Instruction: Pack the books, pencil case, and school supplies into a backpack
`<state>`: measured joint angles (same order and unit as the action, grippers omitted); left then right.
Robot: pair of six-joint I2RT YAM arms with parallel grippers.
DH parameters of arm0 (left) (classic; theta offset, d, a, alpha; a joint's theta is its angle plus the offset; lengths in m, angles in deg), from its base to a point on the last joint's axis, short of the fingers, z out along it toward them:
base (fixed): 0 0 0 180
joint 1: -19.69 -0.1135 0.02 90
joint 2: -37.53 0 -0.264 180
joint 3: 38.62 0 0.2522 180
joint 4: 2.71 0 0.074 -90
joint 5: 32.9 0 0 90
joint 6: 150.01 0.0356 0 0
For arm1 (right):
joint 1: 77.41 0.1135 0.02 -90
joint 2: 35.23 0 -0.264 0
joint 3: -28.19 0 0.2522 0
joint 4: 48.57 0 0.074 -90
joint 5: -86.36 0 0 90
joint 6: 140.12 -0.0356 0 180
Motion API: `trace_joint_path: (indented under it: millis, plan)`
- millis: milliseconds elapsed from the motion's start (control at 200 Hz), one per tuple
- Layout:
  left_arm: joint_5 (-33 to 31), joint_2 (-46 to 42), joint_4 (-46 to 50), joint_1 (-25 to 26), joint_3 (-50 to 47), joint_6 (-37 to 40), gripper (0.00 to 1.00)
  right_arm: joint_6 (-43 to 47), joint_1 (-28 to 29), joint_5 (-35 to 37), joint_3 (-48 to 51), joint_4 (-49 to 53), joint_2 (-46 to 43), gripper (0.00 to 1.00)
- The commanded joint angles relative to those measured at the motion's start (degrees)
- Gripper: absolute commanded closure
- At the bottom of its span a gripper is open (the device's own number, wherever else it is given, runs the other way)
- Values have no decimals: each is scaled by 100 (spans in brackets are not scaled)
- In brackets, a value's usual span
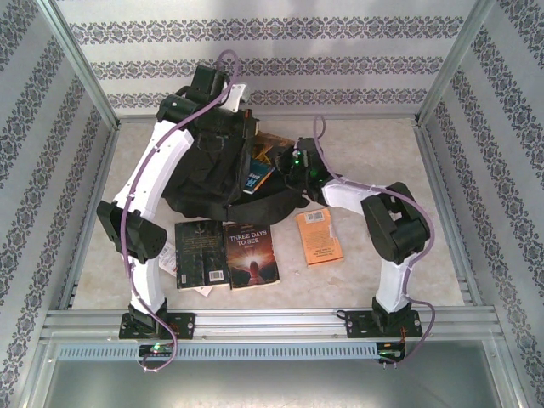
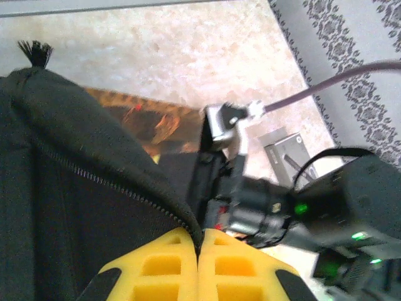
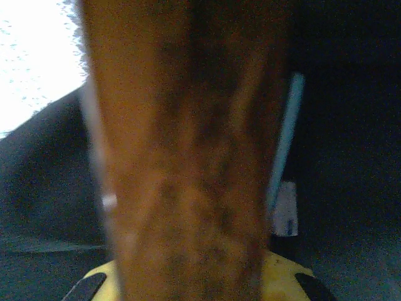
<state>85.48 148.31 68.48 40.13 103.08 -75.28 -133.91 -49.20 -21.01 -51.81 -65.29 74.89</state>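
Right now the left gripper (image 2: 198,243) is pinched tight on the backpack (image 1: 200,180), its yellow fingers (image 2: 156,269) closed over the zip edge (image 2: 113,182) of the opening, toward the far side of the counter (image 1: 374,144). Just right of it, the right gripper (image 3: 191,285) is clamped narrow on a brown-orange book (image 3: 188,150), held at the dark mouth of the bag; how deep it sits I cannot tell. Nearer, three more books lie flat on the counter: a black book (image 1: 201,253), "Three Days to See" (image 1: 252,255) just beside it, and an orange book (image 1: 320,235) apart to the right. Likely trouble: the held book's leading corner snags the fabric rim and twists in the grip, or the soft edge slips from the left pinch and the mouth sags shut. The two wrists are close, so a careless move could knock them together
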Motion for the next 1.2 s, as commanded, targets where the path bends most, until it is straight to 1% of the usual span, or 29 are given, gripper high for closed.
trace_joint_path:
  millis: [0, 110, 180, 270, 360, 450, 480, 505, 585, 630, 655, 710, 799, 929, 1079, 1149, 1194]
  plan:
    - [550, 93, -328, -45, 559, -206, 100, -5, 280, 559, -329, -380, 126, 100]
    - [731, 198, -325, -52, 735, -321, 100, 417, 439, 1071, -512, -7, 158, 100]
    - [859, 231, -411, -50, 735, -414, 100, 442, 522, 1447, -499, -110, 228, 100]
    - [1014, 301, -508, -51, 741, -530, 100, 277, 615, 1578, -663, -306, 470, 100]
    - [989, 369, -576, -56, 741, -552, 100, 207, 804, 1642, -927, -245, 692, 100]
    - [948, 433, -652, -94, 740, -586, 100, 269, 985, 1540, -1190, -97, 921, 71]
    - [959, 450, -665, -123, 740, -597, 100, 303, 1015, 1451, -1274, -19, 985, 58]
    - [954, 466, -664, -152, 736, -597, 100, 360, 1018, 1364, -1330, 64, 1015, 51]
    - [966, 497, -633, -274, 713, -613, 100, 672, 980, 1260, -1337, 410, 906, 33]
    - [955, 490, -616, -345, 682, -594, 100, 897, 940, 1296, -1265, 598, 739, 26]
    - [938, 481, -599, -381, 653, -585, 100, 1035, 916, 1286, -1236, 754, 636, 21]
    - [929, 449, -599, -461, 565, -559, 100, 1516, 851, 1194, -1304, 1255, 414, 15]
    - [861, 352, -663, -546, 367, -498, 100, 2300, 736, 1155, -1432, 2125, 25, 12]
    - [635, 282, -595, -642, 260, -359, 100, 2932, 567, 1220, -1303, 2671, -542, 13]
    - [632, 214, -649, -687, 28, -321, 100, 3617, 308, 813, -1407, 3539, -1009, 15]
    - [696, 123, -851, -683, -255, -396, 100, 3948, 227, 680, -1407, 3995, -1291, 18]
    - [801, 53, -1046, -678, -481, -484, 100, 4154, 186, 696, -1448, 4521, -1480, 20]
